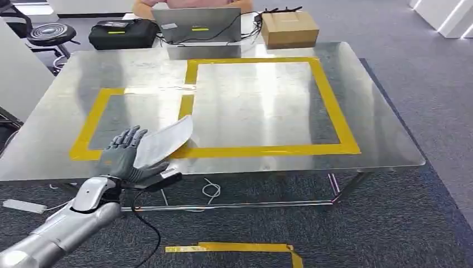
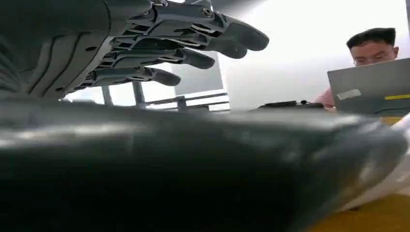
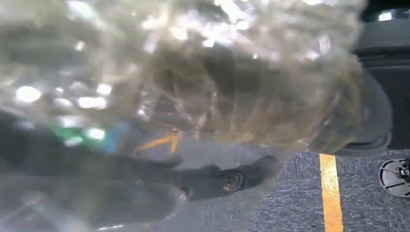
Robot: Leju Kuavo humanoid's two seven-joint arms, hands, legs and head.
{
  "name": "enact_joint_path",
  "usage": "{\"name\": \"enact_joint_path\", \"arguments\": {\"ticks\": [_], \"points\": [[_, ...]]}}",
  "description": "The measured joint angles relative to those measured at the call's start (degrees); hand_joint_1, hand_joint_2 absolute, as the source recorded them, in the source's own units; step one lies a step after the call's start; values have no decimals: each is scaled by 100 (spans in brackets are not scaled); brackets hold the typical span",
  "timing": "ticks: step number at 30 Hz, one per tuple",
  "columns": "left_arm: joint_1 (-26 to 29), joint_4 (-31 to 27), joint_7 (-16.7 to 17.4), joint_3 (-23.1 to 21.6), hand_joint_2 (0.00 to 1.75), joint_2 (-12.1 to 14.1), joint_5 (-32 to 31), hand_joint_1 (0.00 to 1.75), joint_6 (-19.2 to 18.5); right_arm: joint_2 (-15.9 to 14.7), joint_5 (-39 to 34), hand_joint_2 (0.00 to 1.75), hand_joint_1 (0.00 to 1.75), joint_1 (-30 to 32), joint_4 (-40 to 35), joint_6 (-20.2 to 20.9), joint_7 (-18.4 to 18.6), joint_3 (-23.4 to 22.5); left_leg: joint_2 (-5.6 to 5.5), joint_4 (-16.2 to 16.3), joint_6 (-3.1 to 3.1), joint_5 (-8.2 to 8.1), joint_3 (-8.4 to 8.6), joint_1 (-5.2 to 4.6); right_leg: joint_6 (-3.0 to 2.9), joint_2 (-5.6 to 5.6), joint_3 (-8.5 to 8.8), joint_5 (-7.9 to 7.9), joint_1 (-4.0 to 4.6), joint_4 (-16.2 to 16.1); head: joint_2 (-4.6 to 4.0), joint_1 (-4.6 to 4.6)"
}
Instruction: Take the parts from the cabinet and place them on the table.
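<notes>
A flat white pack (image 1: 167,139) is held up over the steel table (image 1: 251,106), above the front yellow tape line near the front left edge. My left hand (image 1: 125,153) holds its near end, fingers (image 2: 183,38) stretched out and well apart from the thumb (image 2: 193,164); the pack's edge (image 2: 394,169) shows past the thumb tip. In the right wrist view a clear, crinkled plastic bag (image 3: 217,72) with brownish contents sits close to the camera, and my right hand's dark fingers (image 3: 227,181) grip it from underneath, above the grey carpet.
Yellow tape marks two rectangles on the table. At its far edge stand a laptop (image 1: 196,25) with a person (image 2: 374,46) behind it, a cardboard box (image 1: 290,28) and a black case (image 1: 120,33). A stool (image 1: 50,33) is at far left. Tape strips (image 1: 234,248) lie on the carpet.
</notes>
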Motion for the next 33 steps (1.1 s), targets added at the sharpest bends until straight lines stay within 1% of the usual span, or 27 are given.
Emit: {"name": "enact_joint_path", "arguments": {"ticks": [10,17,21,24,27,31,33], "points": [[-25,-2,-13,88,0,33,50,0,46,0,0,0,0,3,0,2,0,0,0,0,1,1,0,0,1,0,0,0,0,0,0,-2],[26,-256,-304,206,0,131,479,0,90,0,0,0,0,16,0,-85,0,-4,0,0,6,4,-3,0,4,1,36,4,0,1,0,-2],[223,-509,-493,315,0,214,773,0,140,0,0,0,0,28,0,-155,0,-22,0,0,6,4,-4,0,4,1,35,3,0,1,0,-2],[514,-782,-636,444,0,290,983,0,245,-20,0,0,0,51,-48,-238,0,-52,0,0,5,4,-4,0,4,3,32,3,0,1,0,-2],[757,-973,-678,523,0,363,1040,0,295,-44,0,0,0,65,-81,-280,0,-81,0,0,8,-1,-4,0,1,-3,-29,-5,0,0,0,-2],[875,-1108,-680,575,0,422,1049,0,295,-61,0,0,0,68,-112,-284,0,-118,-1,0,8,-2,-6,0,5,-6,-28,-6,0,0,0,-2],[941,-1173,-736,607,0,435,1136,0,295,-61,0,0,0,76,-116,-317,0,-135,-1,0,8,-1,-7,-1,5,-4,-5,-5,0,0,0,-2]]}}
